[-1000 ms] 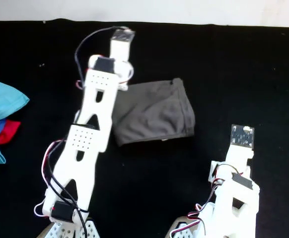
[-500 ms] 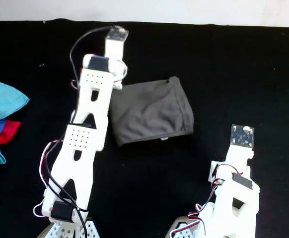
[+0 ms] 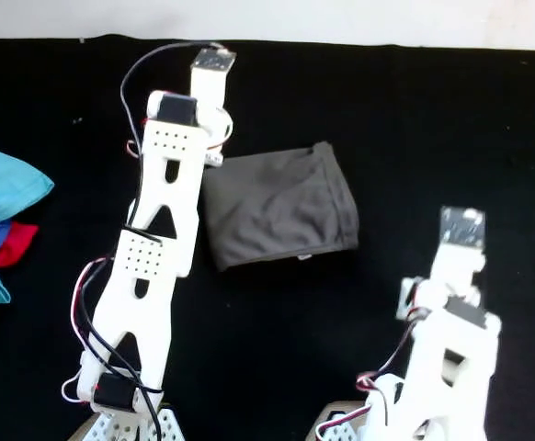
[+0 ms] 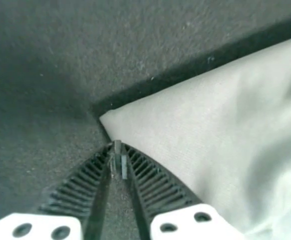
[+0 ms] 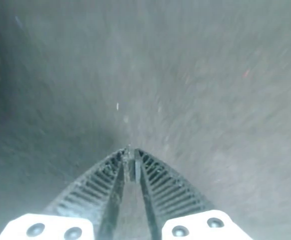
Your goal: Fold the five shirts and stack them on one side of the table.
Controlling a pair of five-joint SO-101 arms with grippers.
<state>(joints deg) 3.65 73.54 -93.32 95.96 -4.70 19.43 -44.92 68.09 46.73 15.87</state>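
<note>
Black table [image 3: 433, 110] | grey shirt [image 3: 281, 207] folded | left end effector [image 4: 118, 162] clenched | right end effector [image 5: 130, 165] clenched

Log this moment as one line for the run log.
left gripper shut, beside folded gray shirt corner | right gripper shut, above black table

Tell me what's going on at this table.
Two robot arms are working on folding shirts. A folded grey shirt lies mid-table. The left gripper, shut, sits at the shirt's far left corner, apparently not gripping it. The right gripper, also shut, hangs over bare black table. A teal shirt and a red shirt are heaped at the table's left edge.
</note>
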